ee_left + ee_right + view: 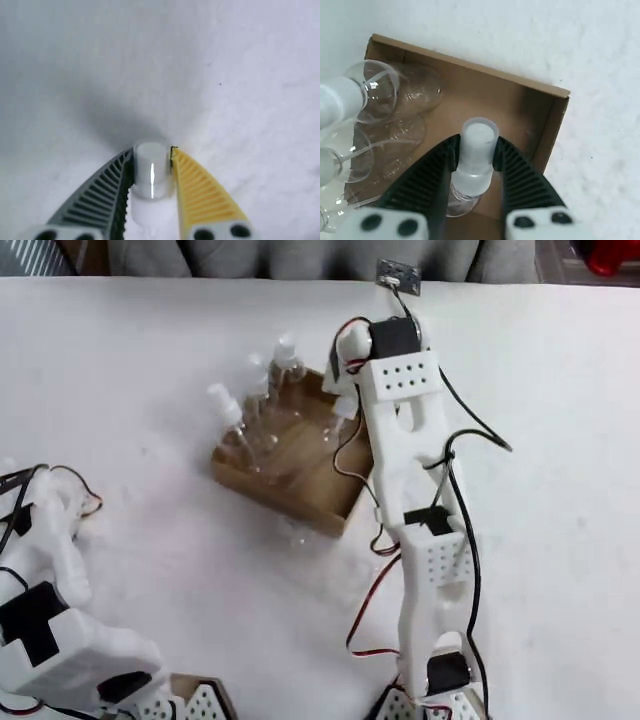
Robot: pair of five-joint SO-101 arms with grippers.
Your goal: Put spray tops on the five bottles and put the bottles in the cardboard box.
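The cardboard box [300,512] lies mid-table with three clear bottles [245,435] leaning in it, white spray tops pointing to the far left. My right gripper [342,412] is over the box's far right corner. In the right wrist view its black fingers [522,177] are shut on the frosted spray top of a fourth bottle [476,150], which hangs upright inside the box [470,67] beside the other bottles [375,92]. My left arm [45,540] is at the near left. Its gripper [151,150] is shut on a white spray top [150,170] over bare table.
A small clear piece [300,538] lies on the table just in front of the box. A small board on my right arm sits at the far edge. Cardboard [190,690] shows near the left arm's base. White table stretches wide on both sides of the box.
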